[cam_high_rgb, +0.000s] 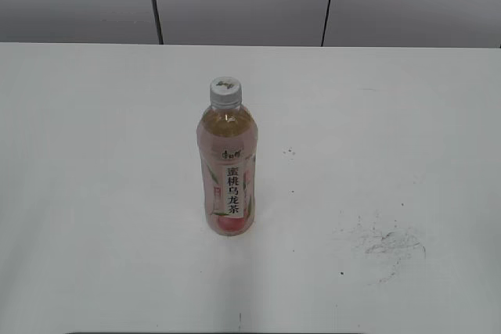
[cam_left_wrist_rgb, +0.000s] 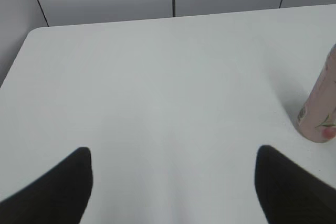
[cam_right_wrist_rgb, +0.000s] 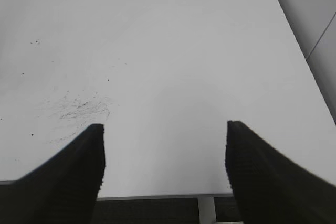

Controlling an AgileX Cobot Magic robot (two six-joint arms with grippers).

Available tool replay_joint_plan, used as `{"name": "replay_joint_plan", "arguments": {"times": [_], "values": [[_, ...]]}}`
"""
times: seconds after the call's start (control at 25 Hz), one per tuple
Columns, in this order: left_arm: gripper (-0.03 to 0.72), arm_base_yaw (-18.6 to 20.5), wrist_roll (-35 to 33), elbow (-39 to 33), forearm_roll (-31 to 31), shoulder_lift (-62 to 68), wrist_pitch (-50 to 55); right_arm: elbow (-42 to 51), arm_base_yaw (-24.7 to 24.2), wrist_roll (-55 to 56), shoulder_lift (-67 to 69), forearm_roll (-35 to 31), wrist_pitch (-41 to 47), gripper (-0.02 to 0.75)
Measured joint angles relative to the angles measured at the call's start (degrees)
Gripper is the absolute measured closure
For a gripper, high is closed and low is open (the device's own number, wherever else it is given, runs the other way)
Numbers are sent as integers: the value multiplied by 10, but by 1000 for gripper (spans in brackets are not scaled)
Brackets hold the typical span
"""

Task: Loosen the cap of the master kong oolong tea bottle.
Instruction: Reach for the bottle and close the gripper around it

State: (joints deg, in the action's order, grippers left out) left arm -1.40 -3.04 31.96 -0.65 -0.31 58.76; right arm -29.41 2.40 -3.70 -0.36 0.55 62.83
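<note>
Left gripper [cam_left_wrist_rgb: 173, 182]: jaws are held wide apart, nothing between them, above the table [cam_left_wrist_rgb: 157, 87].
Right gripper [cam_right_wrist_rgb: 165, 161]: jaws are spread wide, empty, near the table edge.
Bottle: the master kong oolong tea bottle [cam_high_rgb: 227, 170] is stood upright at the table middle, long axis vertical.
Label: pink, with a white strip of black Chinese characters.
Cap [cam_high_rgb: 225, 91]: on top, pointing up; its small logo cannot be read.
Cut off: only the bottle's lower part is seen in the left wrist view.
Marks: dark scuffs [cam_high_rgb: 387, 244] are seen right of the bottle.
</note>
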Motion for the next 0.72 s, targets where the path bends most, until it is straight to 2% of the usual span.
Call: {"name": "replay_joint_plan", "arguments": {"times": [0.72], "values": [[125, 0, 0, 0, 0, 0, 0, 0, 0, 0, 0, 0, 0, 202]]}}
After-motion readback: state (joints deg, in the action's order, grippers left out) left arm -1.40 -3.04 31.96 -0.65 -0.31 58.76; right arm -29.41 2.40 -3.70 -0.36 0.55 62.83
